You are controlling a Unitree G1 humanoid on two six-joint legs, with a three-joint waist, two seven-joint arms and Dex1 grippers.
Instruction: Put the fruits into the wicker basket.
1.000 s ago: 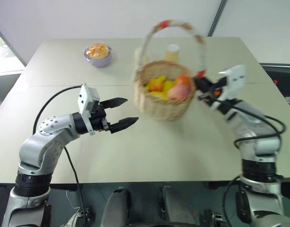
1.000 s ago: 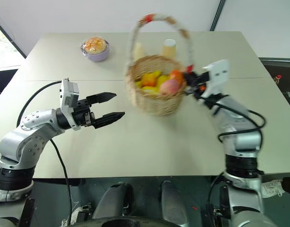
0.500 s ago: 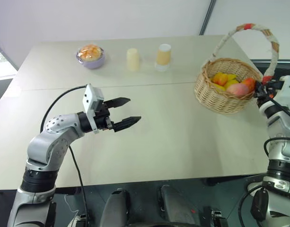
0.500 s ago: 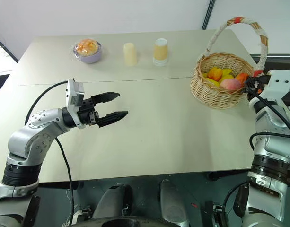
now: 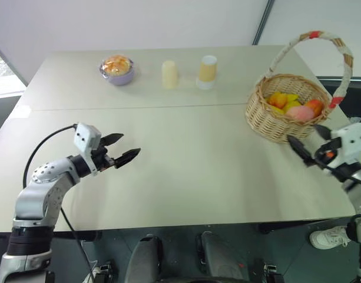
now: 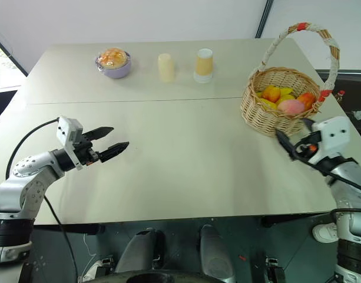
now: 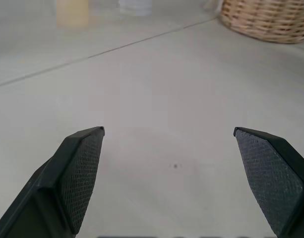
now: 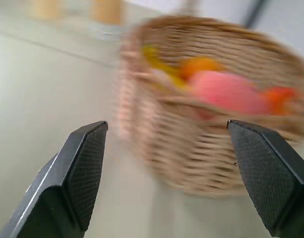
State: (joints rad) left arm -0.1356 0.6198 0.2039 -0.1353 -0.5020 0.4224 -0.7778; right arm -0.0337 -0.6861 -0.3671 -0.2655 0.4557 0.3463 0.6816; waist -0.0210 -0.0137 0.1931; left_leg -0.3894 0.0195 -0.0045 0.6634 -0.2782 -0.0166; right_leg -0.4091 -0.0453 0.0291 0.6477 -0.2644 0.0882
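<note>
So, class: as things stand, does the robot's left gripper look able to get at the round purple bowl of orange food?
Probably yes. The left gripper hangs open over bare table, and nothing stands between it and the purple bowl at the far edge; whether the arm stretches that far is uncertain.

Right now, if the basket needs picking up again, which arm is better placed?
Right. The open right gripper sits just beside the basket; the left gripper is far across the table.

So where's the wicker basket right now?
The wicker basket stands on the table's far right side, fruits inside, just beyond the open right gripper and right of the two cups.
</note>
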